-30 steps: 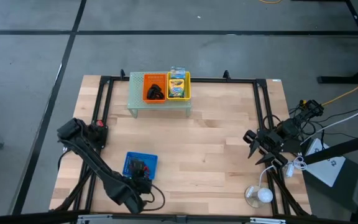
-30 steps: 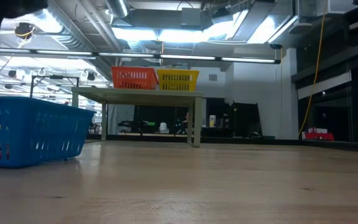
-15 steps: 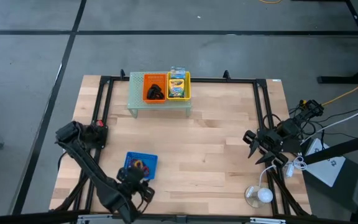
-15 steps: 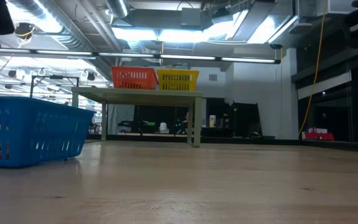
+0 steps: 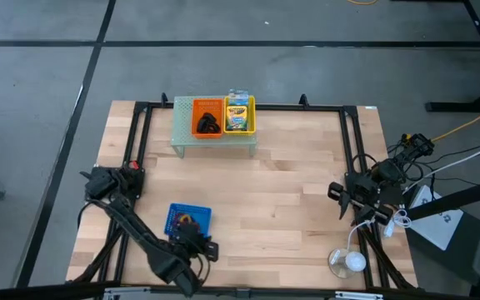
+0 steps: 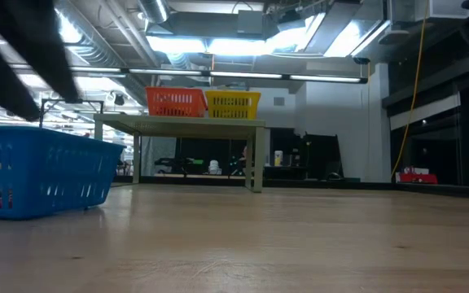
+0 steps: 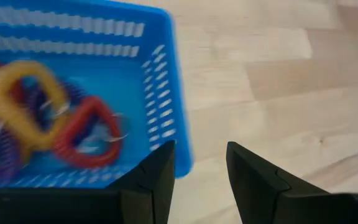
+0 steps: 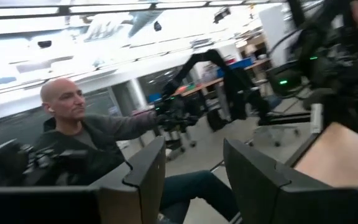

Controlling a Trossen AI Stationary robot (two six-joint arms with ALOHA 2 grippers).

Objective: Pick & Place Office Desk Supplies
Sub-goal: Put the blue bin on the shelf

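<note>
the left gripper [image 7: 199,163], fingers spread and empty, is held just past the rim of the blue plastic basket [image 7: 166,112] where yellow, red and purple coiled rings [image 7: 48,118] are lying, on the wooden surface [image 5: 290,208], while the right gripper [image 5: 340,198], fingers likewise spread, is moving at the right edge.

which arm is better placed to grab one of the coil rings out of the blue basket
Left. The left gripper hangs open right beside the blue basket, with the coil rings off to the left in its wrist view. The right gripper moves, also open, at the table's far right edge.
</note>
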